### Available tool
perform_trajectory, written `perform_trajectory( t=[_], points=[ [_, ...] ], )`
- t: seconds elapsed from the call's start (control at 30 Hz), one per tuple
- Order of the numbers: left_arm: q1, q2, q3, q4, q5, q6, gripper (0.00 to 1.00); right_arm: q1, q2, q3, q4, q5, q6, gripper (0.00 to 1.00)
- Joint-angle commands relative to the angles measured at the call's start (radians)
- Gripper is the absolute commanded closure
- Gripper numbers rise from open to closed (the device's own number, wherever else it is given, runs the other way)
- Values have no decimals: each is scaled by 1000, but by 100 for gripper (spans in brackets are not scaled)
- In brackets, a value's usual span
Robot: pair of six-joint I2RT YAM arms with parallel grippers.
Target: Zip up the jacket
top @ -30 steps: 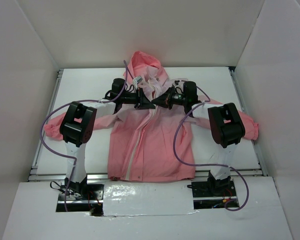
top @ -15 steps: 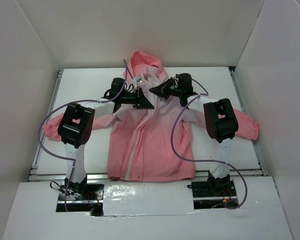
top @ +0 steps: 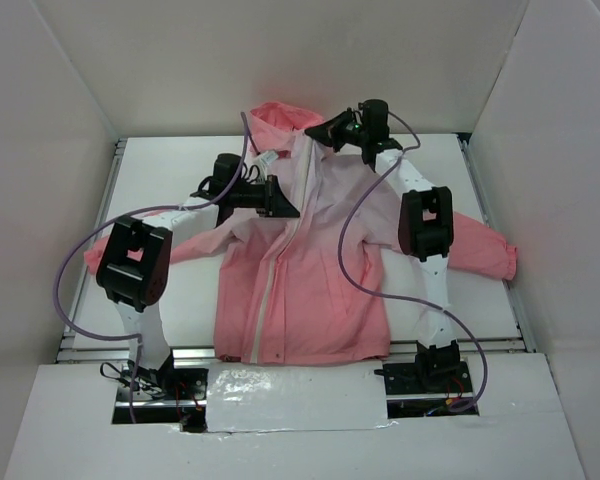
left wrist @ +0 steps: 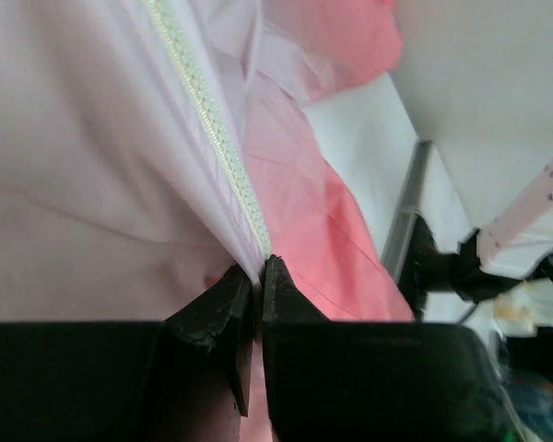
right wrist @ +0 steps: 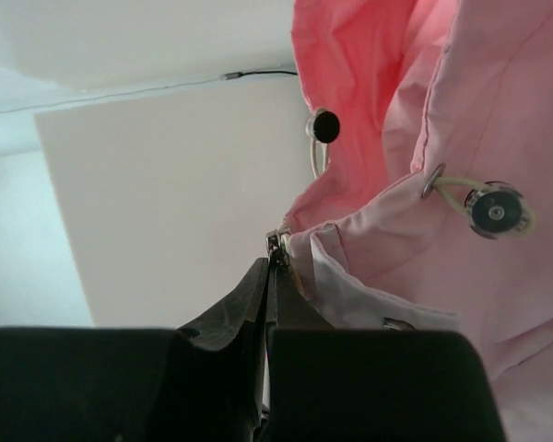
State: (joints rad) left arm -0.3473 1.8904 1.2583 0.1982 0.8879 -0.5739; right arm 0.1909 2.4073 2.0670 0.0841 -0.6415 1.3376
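1. The bench (top: 165,180) is white. The jacket (top: 320,290) lies flat on it between the two arms, front up, with the hem near the bases and the hood (top: 280,118) at the far end.
2. On the left of the top view, one coral sleeve (top: 192,245) stretches out sideways and passes behind the left arm.
3. The left claw (top: 294,211) sits high on the chest, just left of the zipper line. In the left wrist view the left claw (left wrist: 258,269) is clenched, with the jaws nearly together. They pinch the pale lilac fabric right at the zipper teeth (left wrist: 212,129).
4. The zipper (top: 278,275) shows as a light line from the hem up toward the collar. From above we cannot tell how far it is closed.
5. The right claw (top: 310,131) is at the far end by the collar and hood, raised off the bench.
6. In the right wrist view the right claw (right wrist: 270,267) is clenched on the jacket's top edge. The metal zipper pull (right wrist: 276,243) sits right at its tips.
7. Also in the right wrist view, a round cord toggle (right wrist: 493,210) hangs off the collar to the right.
8. On the right of the top view, the other sleeve (top: 480,250) lies spread out toward the bench edge.
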Motion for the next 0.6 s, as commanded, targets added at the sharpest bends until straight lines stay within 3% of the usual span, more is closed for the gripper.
perform_trajectory(
  t=[0.0, 0.13, 0.33, 0.4, 0.43, 0.47, 0.5, 0.53, 0.57],
  points=[
    [-21, -73, -23, -228, 96, 132, 100, -105, 50, 203, 86, 95, 34, 100],
    [-19, -89, -71, -272, -28, 160, 100, -166, 66, 315, 94, 117, 81, 100],
    [-9, -62, -56, -207, -119, 29, 100, -176, 70, 386, 193, 51, 72, 100],
    [-9, -30, 37, -252, -158, 16, 87, -174, 78, 392, 213, 3, 77, 98],
    [-9, -8, 68, -300, -173, 16, 75, -173, 79, 392, 215, -30, 75, 90],
    [-9, -2, 100, -322, -203, 19, 70, -173, 81, 389, 209, -47, 68, 75],
    [-9, 2, 154, -351, -233, 19, 66, -171, 76, 384, 204, -64, 58, 49],
    [-9, 1, 177, -380, -271, 17, 60, -171, 69, 383, 191, -78, 48, 45],
    [-7, -2, 200, -413, -318, 11, 37, -173, 58, 380, 157, -95, 29, 27]
  ],
)
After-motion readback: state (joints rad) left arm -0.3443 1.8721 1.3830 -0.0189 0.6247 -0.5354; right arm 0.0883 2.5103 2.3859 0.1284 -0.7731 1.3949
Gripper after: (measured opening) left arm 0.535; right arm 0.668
